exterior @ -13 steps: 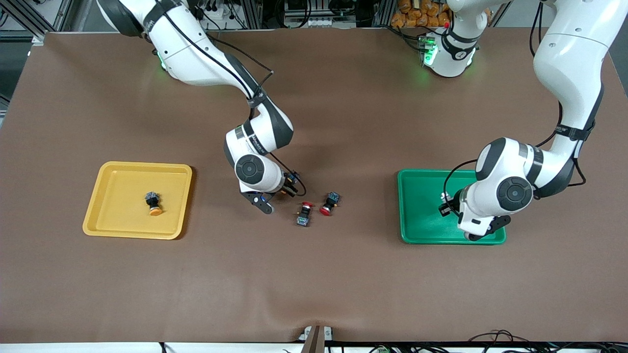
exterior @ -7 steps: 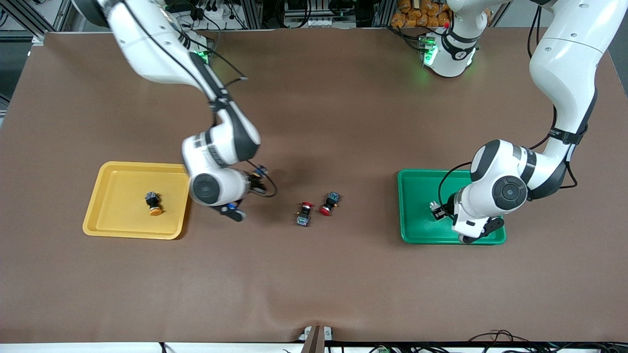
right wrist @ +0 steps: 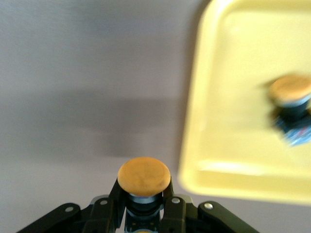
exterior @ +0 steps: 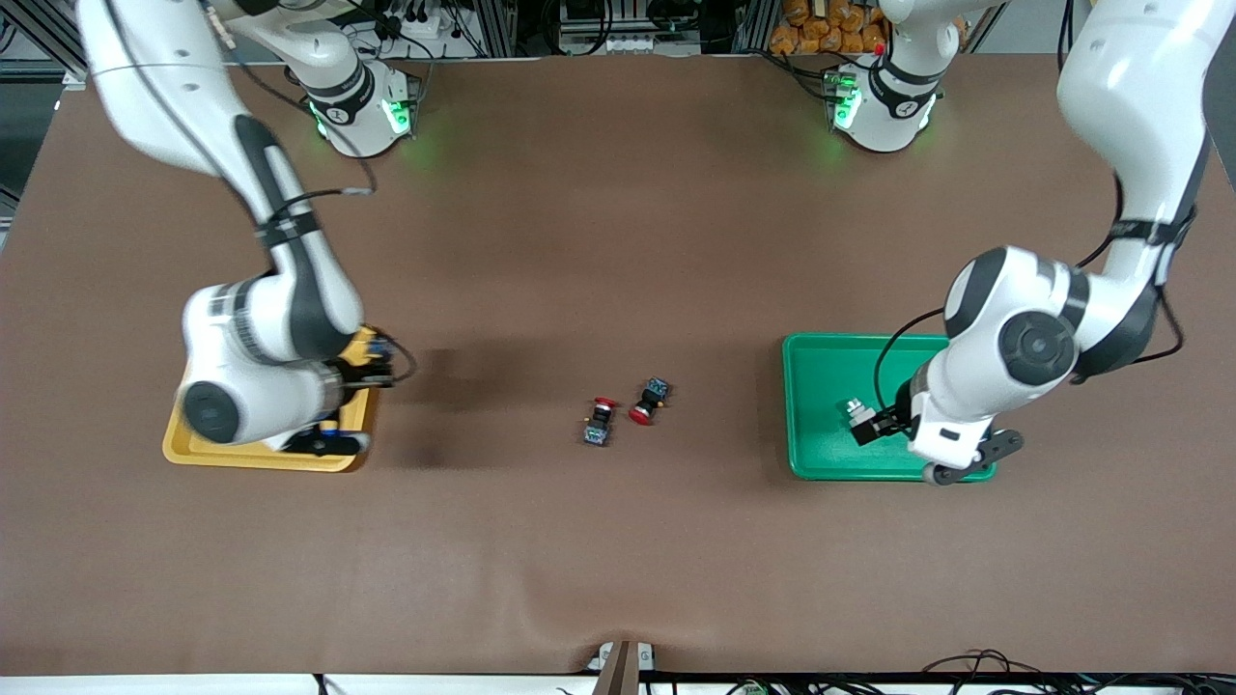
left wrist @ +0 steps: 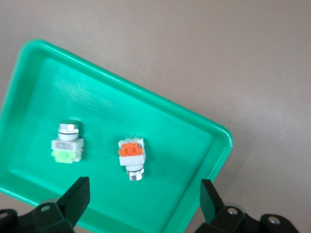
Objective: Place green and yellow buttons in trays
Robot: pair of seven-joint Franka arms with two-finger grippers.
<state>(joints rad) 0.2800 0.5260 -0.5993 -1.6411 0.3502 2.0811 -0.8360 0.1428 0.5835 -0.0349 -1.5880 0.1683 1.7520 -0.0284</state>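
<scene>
My right gripper [right wrist: 144,190] is shut on a black-bodied button with an orange-yellow cap [right wrist: 144,176]. It hangs over the brown table just beside the yellow tray [right wrist: 228,121], at the rim toward the table's middle. A second yellow-capped button [right wrist: 291,99] lies in that tray. My left gripper [left wrist: 144,201] hangs open and empty over the green tray [left wrist: 184,121]. Two light grey buttons lie in the green tray, one green-topped [left wrist: 67,143] and one orange-topped [left wrist: 131,156]. In the front view one grey button [exterior: 856,416] shows in the green tray [exterior: 821,386]; my right arm covers most of the yellow tray [exterior: 256,454].
Two black buttons with red caps [exterior: 601,422] [exterior: 649,402] lie side by side at the middle of the table, between the two trays. Brown mat covers the table [exterior: 618,241].
My right arm has swung from the table's middle to the yellow tray's rim with the yellow-capped button. My left gripper has opened, leaving the grey button in the green tray.
</scene>
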